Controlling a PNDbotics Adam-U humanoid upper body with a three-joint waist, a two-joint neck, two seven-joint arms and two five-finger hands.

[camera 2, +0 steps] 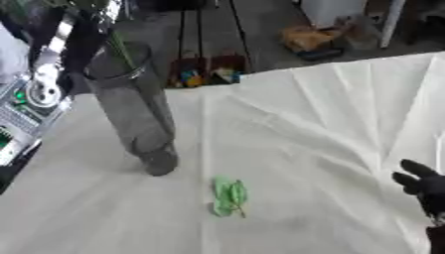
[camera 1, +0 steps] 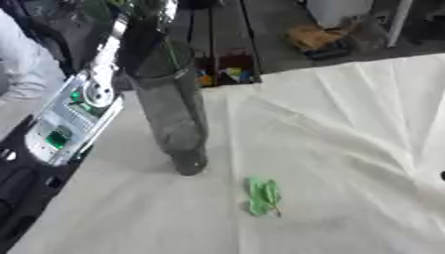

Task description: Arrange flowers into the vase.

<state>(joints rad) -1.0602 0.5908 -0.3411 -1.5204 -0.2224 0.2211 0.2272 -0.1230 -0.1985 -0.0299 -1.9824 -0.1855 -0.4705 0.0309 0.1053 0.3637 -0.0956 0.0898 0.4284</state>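
In the left eye view, a tall smoky glass vase [camera 1: 170,106] stands upright near the far left corner of a table draped in a creased white cloth [camera 1: 347,149], with a thin green stem [camera 1: 174,54] leaning inside its mouth and running up out of the top of the view. The robot's left arm [camera 1: 74,106], silver and black with green lights, slants along the table's left edge just beside the vase; its hand is at the top edge of the view, holding the stem. A single fallen green leaf [camera 1: 263,197] lies flat on the cloth nearer the front edge, apart from the vase's base, its long axis running roughly from far to near. In the right eye view, the right hand [camera 2: 424,187] shows at the table's right edge, black fingers straight and spread, holding nothing. The leaf lies well to that hand's left, between it and the vase. By this picture the stem above the vase belongs to the left arm's side, while the leaf sits about midway between the left arm and the idle right hand.
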